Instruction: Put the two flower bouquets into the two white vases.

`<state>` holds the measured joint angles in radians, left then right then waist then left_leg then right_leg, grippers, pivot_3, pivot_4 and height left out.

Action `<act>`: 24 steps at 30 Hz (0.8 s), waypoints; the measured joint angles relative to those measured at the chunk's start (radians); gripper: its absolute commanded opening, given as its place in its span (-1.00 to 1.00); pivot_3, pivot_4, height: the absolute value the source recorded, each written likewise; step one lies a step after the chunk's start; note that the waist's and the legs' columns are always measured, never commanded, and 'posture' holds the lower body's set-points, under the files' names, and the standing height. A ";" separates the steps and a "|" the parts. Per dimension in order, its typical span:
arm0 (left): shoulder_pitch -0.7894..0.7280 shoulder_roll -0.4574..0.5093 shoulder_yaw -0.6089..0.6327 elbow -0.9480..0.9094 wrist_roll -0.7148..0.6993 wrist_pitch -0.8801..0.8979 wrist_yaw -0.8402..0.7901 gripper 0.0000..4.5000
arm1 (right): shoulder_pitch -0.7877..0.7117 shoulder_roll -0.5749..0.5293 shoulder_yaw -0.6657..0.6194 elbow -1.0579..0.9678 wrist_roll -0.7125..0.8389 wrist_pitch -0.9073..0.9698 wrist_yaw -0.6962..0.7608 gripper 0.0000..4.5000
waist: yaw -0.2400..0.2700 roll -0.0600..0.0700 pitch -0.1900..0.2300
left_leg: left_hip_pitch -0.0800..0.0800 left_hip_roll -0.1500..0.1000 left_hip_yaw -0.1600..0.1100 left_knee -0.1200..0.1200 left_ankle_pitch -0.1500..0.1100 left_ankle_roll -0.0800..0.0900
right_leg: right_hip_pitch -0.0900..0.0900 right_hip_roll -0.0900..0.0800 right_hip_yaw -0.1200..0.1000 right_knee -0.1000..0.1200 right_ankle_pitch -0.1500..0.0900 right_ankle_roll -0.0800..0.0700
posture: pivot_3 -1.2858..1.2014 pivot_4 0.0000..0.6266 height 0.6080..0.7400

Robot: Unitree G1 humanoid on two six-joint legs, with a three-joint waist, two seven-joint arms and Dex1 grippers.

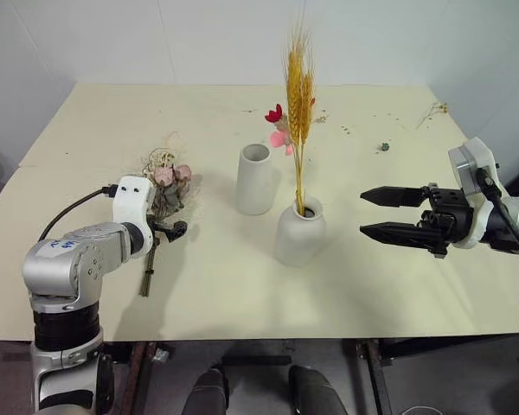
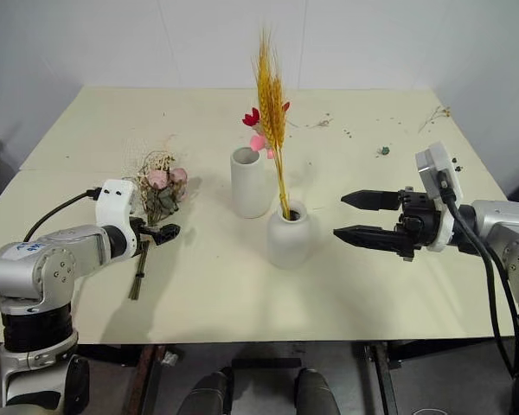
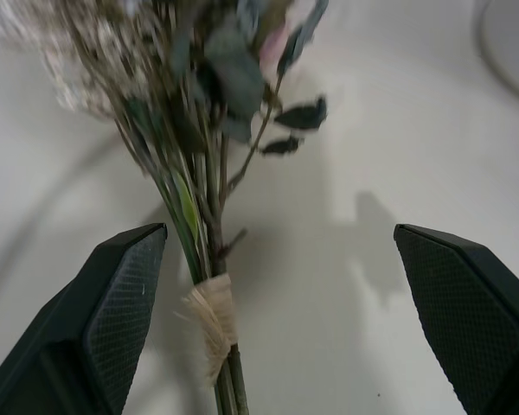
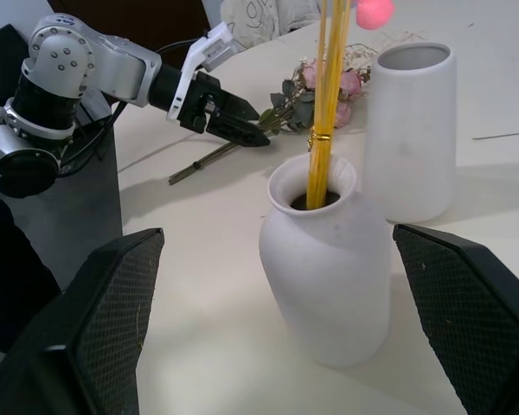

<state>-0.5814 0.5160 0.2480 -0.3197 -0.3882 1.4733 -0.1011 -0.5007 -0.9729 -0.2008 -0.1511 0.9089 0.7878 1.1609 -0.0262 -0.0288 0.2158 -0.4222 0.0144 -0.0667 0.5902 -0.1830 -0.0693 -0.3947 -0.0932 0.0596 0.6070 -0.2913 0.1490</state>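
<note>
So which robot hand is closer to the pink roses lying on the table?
The left one. The left gripper hangs right over the pink roses' stems, fingers open on either side. The right gripper is far across the table, beyond the round vase.

Wheat bouquet (image 1: 298,95) upright in short rounded vase (image 1: 299,232); tall cylinder vase (image 1: 255,179), empty, just far-left; pink rose bouquet (image 1: 166,192) flat, left.

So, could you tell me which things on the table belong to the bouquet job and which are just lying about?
Belong to the job:
- wheat bouquet, standing in the rounded vase
- rose bouquet, lying flat on the table
- tall vase, empty
- left gripper, open over the rose stems

Just lying about:
- dried sprig at the far edge
- small crumbs
</note>
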 measured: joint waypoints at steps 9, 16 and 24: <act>-0.070 0.009 -0.052 0.181 0.061 -0.015 -0.003 1.00 | -0.003 0.001 0.000 0.000 -0.008 0.007 0.003 0.99 | 0.001 0.000 0.000 | 0.000 0.000 0.000 0.000 0.000 0.000 | 0.000 0.000 0.000 0.000 0.000 0.000 | 0.03 -0.52 1.00; -0.089 0.001 -0.058 0.237 0.089 -0.046 -0.003 0.35 | -0.002 0.002 -0.001 -0.002 -0.010 0.009 -0.010 1.00 | 0.001 0.000 0.000 | 0.000 0.000 0.000 0.001 0.000 0.000 | 0.000 0.000 0.000 0.000 0.000 0.001 | 0.03 -0.52 1.00; -0.112 0.000 -0.062 0.284 0.103 -0.075 -0.024 -0.75 | 0.001 0.026 -0.010 -0.013 -0.001 0.018 -0.039 1.00 | 0.004 0.000 0.000 | 0.000 0.000 0.000 0.001 0.000 0.000 | 0.001 -0.001 0.000 0.000 0.001 0.001 | 0.03 -0.52 1.00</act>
<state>-0.6932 0.5157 0.1859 -0.0359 -0.2857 1.3984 -0.1253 -0.5000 -0.9471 -0.2103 -0.1642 0.9081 0.8059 1.1217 -0.0220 -0.0287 0.2157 -0.4222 0.0139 -0.0667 0.5909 -0.1831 -0.0697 -0.3942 -0.0937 0.0596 0.6070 -0.2906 0.1502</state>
